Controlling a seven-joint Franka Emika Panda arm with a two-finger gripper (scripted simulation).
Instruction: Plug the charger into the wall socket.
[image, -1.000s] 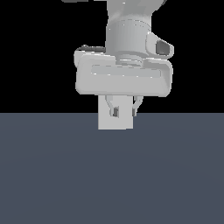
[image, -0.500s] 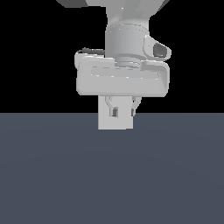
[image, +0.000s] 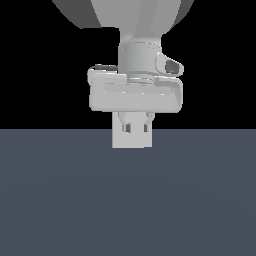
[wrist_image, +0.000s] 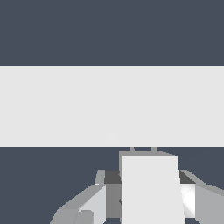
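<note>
In the wrist view my gripper is shut on the charger, an off-white block with two short prongs pointing away from the hand. The prong tips reach the near edge of the wall socket, a wide light-grey band filling the middle of that view. In the exterior view the socket is a small upright square plate on the floor. My gripper hangs level right at it, fingers overlapping its upper half. The charger cannot be told apart there.
A flat dark blue-grey floor fills the lower half of the exterior view, with black background above. The arm's wrist and hand body fill the upper middle. Nothing else shows.
The hand has moved away from the camera, toward the socket, and a little left. The socket plate has not moved.
</note>
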